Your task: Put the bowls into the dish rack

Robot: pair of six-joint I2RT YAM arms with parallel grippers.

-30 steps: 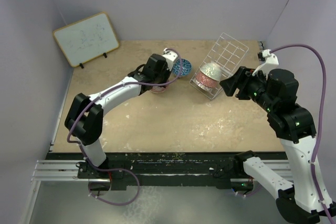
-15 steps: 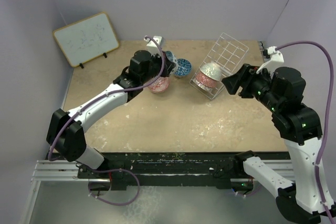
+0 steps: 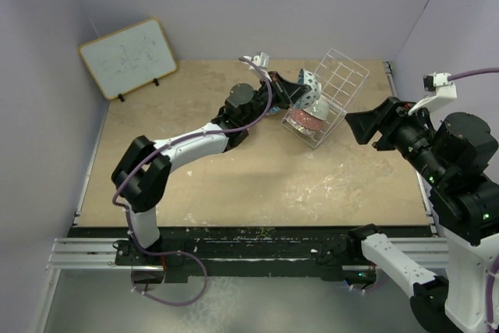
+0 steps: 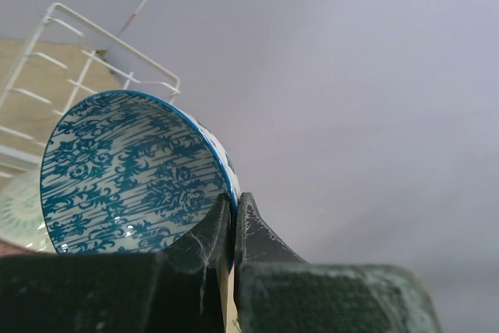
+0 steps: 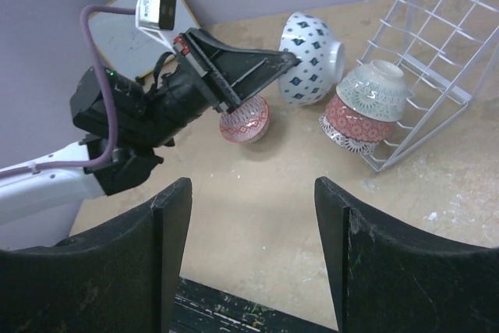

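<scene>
My left gripper (image 3: 295, 93) is shut on the rim of a bowl (image 3: 310, 88) with a blue patterned inside (image 4: 125, 177) and a white outside with blue marks (image 5: 312, 56). It holds the bowl tilted in the air just left of the white wire dish rack (image 3: 341, 82). Three bowls lie stacked in the rack: a pale green one (image 5: 374, 87), a red one (image 5: 357, 118) and a lacy white one (image 5: 345, 140). A red patterned bowl (image 5: 245, 121) sits on the table below the left gripper. My right gripper (image 3: 356, 125) is open and empty, right of the rack.
A framed whiteboard (image 3: 129, 56) leans at the back left. Purple walls close in the table on three sides. The rack's tall gridded back (image 5: 448, 29) leans away to the right.
My left arm has lifted the blue bowl off the table and carried it right, up to the rack. My right arm has drawn back to the right.
</scene>
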